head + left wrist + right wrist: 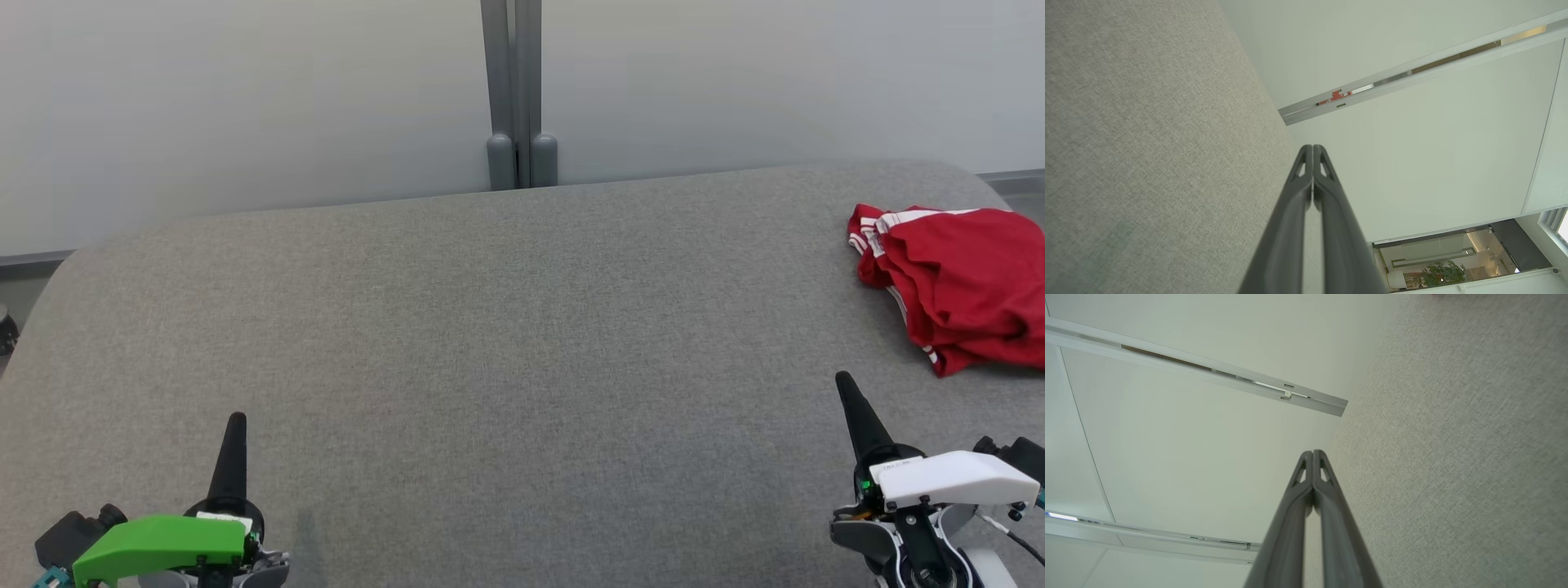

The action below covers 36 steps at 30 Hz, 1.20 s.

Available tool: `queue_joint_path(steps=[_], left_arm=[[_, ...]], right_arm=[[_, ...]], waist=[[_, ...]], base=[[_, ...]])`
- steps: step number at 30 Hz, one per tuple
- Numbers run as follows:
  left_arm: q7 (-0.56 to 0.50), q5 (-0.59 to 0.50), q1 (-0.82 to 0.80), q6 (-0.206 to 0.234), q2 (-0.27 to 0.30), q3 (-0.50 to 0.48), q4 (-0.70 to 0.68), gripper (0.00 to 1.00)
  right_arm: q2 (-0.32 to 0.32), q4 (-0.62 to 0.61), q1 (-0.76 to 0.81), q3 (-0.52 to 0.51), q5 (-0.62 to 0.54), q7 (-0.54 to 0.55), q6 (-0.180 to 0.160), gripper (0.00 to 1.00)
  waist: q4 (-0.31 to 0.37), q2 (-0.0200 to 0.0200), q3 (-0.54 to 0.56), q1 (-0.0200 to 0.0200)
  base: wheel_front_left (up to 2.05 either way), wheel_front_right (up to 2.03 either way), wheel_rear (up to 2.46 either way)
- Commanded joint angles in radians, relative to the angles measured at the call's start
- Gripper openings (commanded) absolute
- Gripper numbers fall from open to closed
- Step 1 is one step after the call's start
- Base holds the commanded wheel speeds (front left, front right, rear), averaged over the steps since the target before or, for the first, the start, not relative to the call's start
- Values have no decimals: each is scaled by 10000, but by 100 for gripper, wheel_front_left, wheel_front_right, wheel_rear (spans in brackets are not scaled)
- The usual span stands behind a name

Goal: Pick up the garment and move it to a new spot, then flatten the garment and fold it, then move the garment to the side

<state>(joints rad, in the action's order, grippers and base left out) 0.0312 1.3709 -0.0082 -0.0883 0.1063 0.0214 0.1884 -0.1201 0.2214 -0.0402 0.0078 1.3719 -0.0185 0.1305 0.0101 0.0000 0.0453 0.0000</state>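
Note:
The garment (959, 282) is a crumpled red piece with white stripes, lying at the far right of the grey fabric surface (506, 327) and partly cut off by the head view's right edge. My right gripper (842, 379) is shut at the lower right, its tip a short way below and to the left of the garment, not touching it. At the lower left my left gripper (236, 418) is shut, far from the garment. In the left wrist view my left gripper (1312, 147) has its fingers pressed together and empty. My right gripper (1312, 452) looks the same in the right wrist view.
A pale wall runs behind the surface, with a grey vertical post (520, 94) at its middle. The grey surface ends in rounded corners at the back left and back right. A wide stretch of bare fabric lies between the two grippers.

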Motion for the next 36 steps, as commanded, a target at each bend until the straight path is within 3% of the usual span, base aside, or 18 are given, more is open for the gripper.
queue_joint_path(steps=[1, 36], left_arm=[[-48, 248, -282, -89, 85, -73, -17, 0], [-657, 3005, -1040, -358, 182, -409, 437, 0]], right_arm=[[-5, -16, -209, -64, 257, 76, 6, 0], [97, 249, -752, -416, 2863, 664, 4, 0]], waist=[[-5, 0, -17, 0], [-90, 0, -401, 0]], base=[[0, 0, 0], [0, 0, 0]])
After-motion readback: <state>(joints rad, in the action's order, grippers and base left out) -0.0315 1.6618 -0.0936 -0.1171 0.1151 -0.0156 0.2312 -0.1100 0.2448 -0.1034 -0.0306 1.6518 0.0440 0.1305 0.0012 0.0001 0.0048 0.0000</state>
